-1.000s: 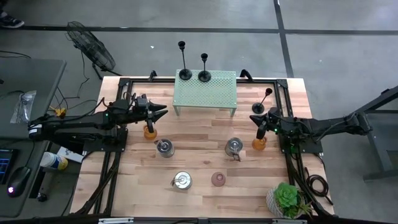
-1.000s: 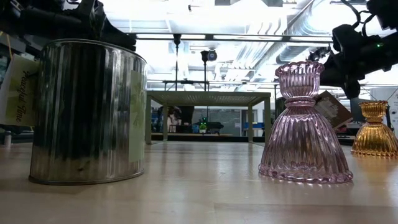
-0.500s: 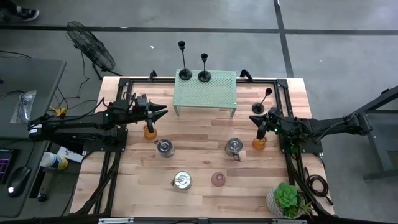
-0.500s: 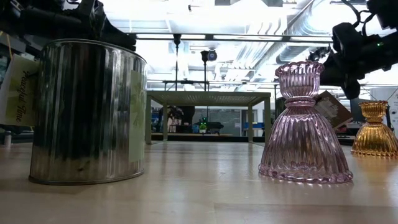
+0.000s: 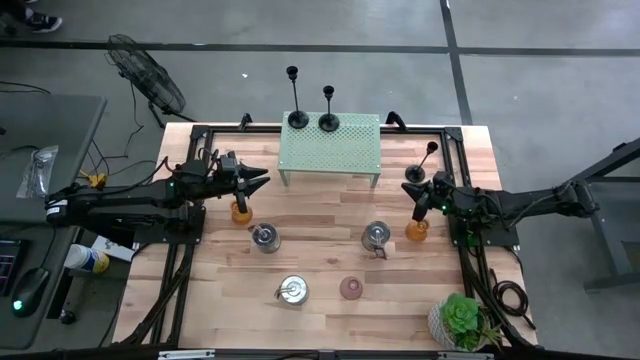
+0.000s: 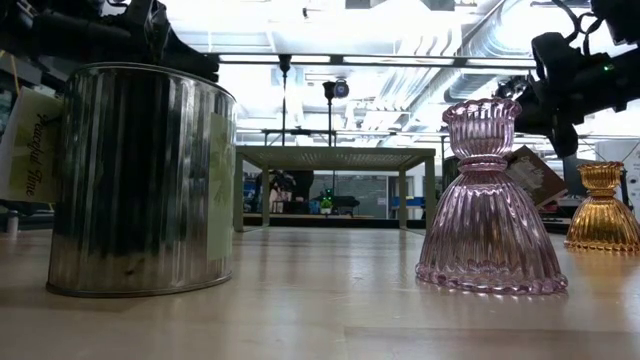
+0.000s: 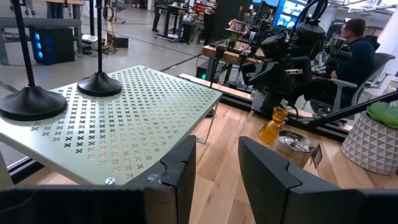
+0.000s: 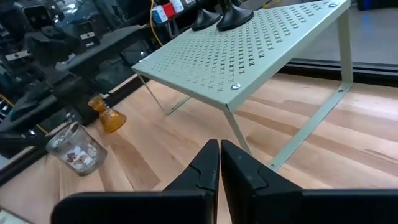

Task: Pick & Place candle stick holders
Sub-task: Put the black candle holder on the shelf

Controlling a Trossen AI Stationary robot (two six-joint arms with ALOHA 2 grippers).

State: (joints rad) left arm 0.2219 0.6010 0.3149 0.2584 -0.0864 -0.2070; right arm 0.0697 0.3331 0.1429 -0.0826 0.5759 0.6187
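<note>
Wooden table [image 5: 330,255], two candlesticks [image 5: 297,118] on rack [image 5: 335,155]

Two dark jointed arms, black cabling

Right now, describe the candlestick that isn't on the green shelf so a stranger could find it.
Start at the perforated green shelf at the table's back edge. Go to its right side, just behind the right claw: the lone black candlestick stands on bare wood, while the other two candlesticks stand on the shelf.
</note>
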